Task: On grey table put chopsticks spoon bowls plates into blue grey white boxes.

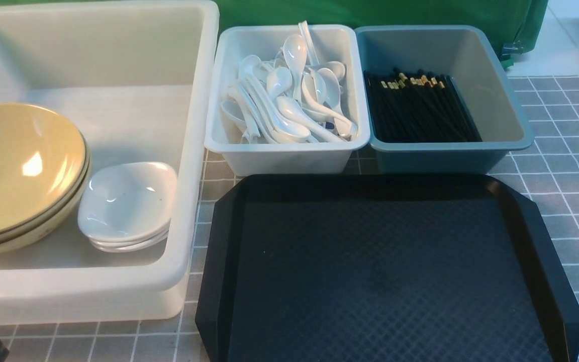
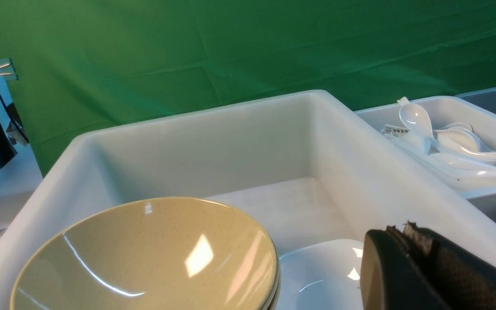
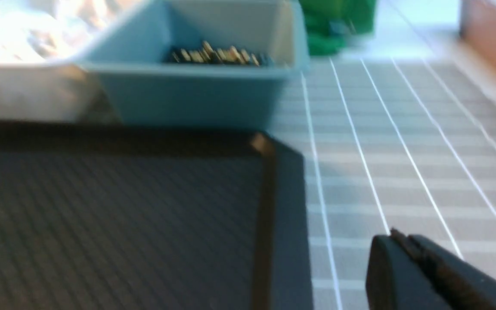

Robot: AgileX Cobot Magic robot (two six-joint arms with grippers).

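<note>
Nearest is the black tray [image 1: 385,271], sitting bare on the grey table [image 1: 566,201]. Left of the tray, the big white tub [image 1: 189,151] holds stacked bowls [image 1: 18,166] and small plates [image 1: 128,201]. Behind the tray, spoons [image 1: 289,95] fill the pale box [image 1: 279,156] and chopsticks [image 1: 415,108] fill the blue box [image 1: 445,156]. The left gripper [image 2: 407,258] and right gripper [image 3: 403,258] are both closed, holding nothing. Everything looks put away. I think a low left gripper could bump the bowls.
</note>
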